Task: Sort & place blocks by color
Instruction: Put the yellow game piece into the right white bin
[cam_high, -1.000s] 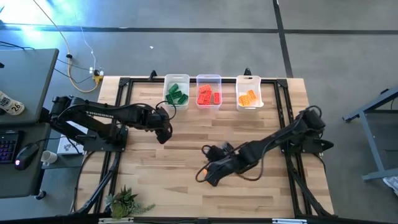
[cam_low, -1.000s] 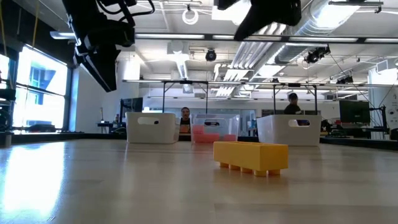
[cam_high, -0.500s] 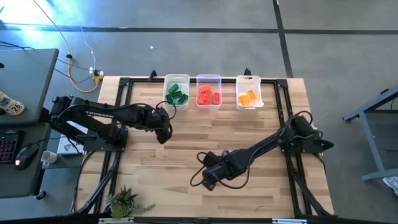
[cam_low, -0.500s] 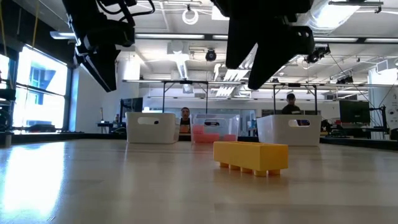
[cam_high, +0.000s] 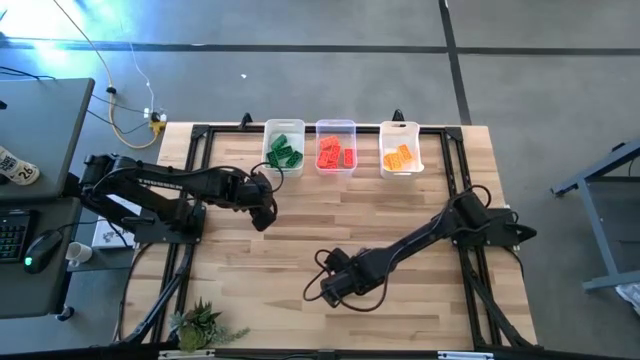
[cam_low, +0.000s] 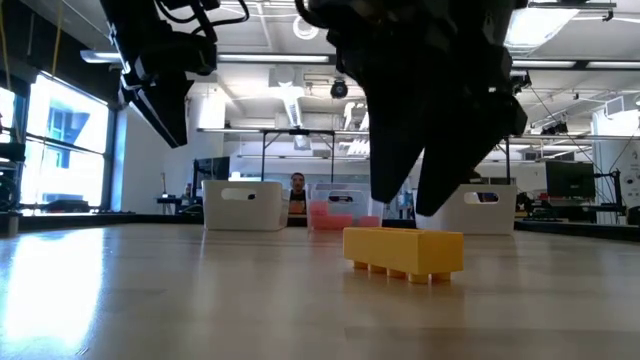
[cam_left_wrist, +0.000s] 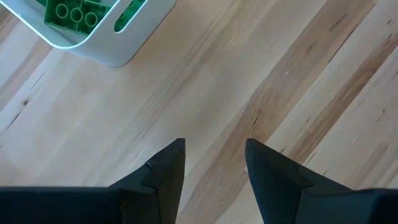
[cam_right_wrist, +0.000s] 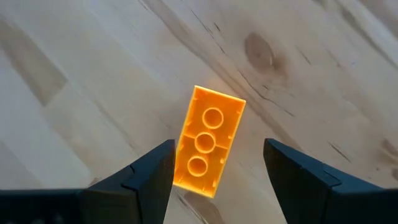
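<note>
An orange block (cam_right_wrist: 207, 142) lies on the wood table near its front middle, studs down and hollow underside up (cam_low: 404, 250). My right gripper (cam_right_wrist: 219, 149) hangs open just above it, pointing down, one finger to each side (cam_low: 412, 195), touching nothing. In the high view the gripper (cam_high: 325, 292) covers the block. My left gripper (cam_high: 262, 215) waits open above bare wood (cam_left_wrist: 214, 146), just in front of the bin of green blocks (cam_high: 283, 148). Red blocks fill the middle bin (cam_high: 336, 148), and orange ones the right bin (cam_high: 400, 150).
The three white bins stand in a row along the table's far edge. A small green plant (cam_high: 205, 325) sits at the near left corner. Black frame rails (cam_high: 180, 260) run along the table's left and right sides. Bare wood lies between the arms.
My right gripper has come down toward the orange block and moved a little toward the table's near left, rolling its wrist as it sank; its fingers stay open. The block has not moved.
</note>
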